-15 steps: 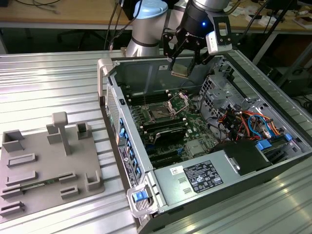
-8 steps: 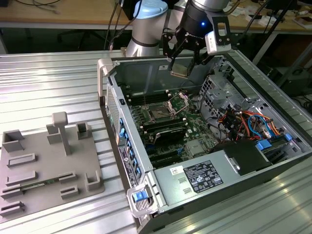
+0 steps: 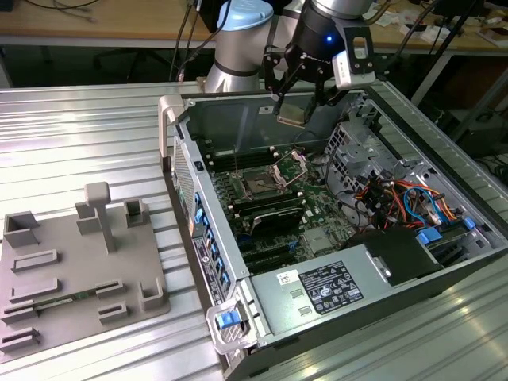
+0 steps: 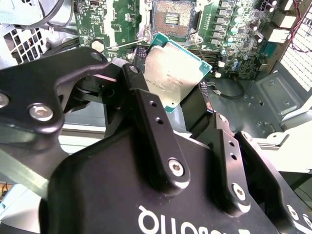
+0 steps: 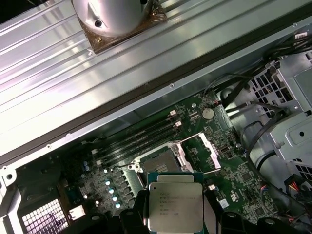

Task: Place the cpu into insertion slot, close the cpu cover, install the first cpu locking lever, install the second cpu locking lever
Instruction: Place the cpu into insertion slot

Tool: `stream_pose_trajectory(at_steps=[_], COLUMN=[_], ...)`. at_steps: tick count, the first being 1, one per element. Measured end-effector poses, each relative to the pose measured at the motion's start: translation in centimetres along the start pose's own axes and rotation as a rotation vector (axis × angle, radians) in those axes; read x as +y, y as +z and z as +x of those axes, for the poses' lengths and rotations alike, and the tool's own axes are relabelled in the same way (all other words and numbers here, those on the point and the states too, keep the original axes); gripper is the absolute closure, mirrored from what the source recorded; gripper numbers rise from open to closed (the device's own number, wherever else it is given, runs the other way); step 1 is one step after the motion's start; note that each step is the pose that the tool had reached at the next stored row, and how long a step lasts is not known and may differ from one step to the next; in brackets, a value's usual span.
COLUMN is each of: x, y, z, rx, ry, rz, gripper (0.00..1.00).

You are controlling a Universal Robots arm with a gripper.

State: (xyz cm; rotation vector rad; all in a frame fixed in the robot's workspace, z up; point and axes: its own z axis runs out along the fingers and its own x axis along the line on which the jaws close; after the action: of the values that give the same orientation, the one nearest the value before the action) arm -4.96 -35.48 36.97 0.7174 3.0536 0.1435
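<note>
Clamping the flat silver-topped cpu (image 4: pixel 173 73), tilted, clear of the dark silver-rimmed insertion slot (image 4: pixel 173 17), the black tool (image 4: pixel 170 87) risked misaligned seating.

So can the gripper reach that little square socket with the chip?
Probably yes: the gripper holds the cpu in the air, and the cpu cover stands open, leaving the insertion slot bare.

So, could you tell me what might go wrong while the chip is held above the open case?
The small flat square silver-topped chip is pinched only at its edges by the jaws, so it could slip and drop. It hangs apart from the small square dark socket with a silver rim, so a skewed landing might harm the contacts. The thin silver frame cover stands raised beside that socket and could be clipped.
</note>
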Motion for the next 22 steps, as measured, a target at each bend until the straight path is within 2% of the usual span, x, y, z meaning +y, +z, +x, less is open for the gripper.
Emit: stream_pose_trajectory(at_steps=[22], x=[-0.19], y=[0.01], z=[0.36], rx=[-0.0032], ry=[0.036], rz=[-0.0007], gripper=[0.45])
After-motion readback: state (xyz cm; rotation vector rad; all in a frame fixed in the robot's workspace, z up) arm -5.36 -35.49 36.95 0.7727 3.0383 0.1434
